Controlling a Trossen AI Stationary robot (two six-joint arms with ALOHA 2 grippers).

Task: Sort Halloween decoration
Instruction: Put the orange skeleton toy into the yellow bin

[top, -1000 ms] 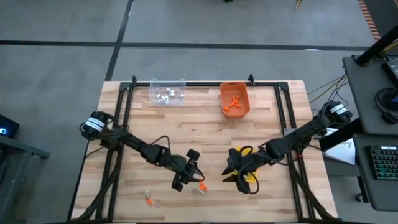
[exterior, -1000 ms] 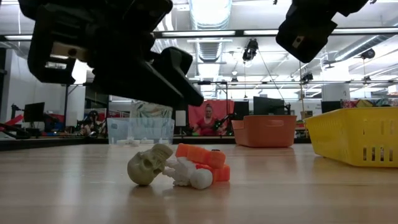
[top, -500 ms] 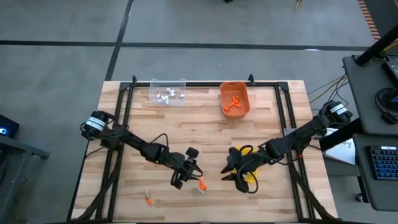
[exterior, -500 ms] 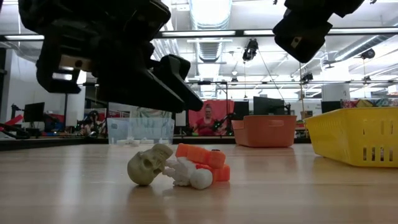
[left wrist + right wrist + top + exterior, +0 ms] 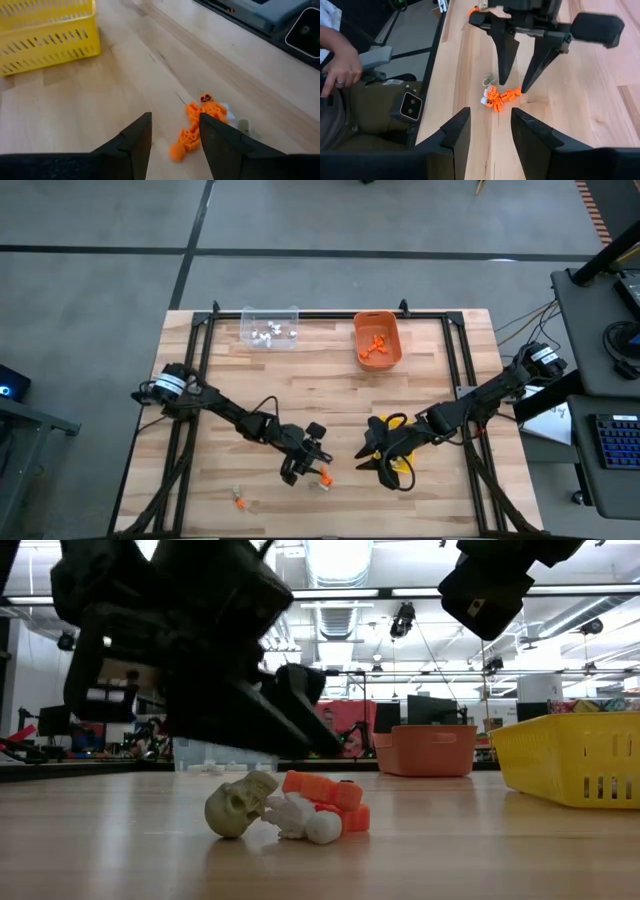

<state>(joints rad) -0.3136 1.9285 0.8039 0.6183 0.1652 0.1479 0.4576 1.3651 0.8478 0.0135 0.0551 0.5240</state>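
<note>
High view: the left claw (image 5: 306,465), released, has dropped closer over the orange skeleton (image 5: 197,122) lying on the worktop (image 5: 330,395) (grab looks imminent); right claw (image 5: 385,455) waits, also released.

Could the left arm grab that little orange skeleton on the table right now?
Probably yes: the left gripper hangs open just above the orange skeleton, with nothing between them.

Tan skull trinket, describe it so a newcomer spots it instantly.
On the wooden table, go to the near edge where the left hand hovers open over a small pile. The skull lies at one end of it, touching an orange figure and a white one; it alone is dull tan.
</note>
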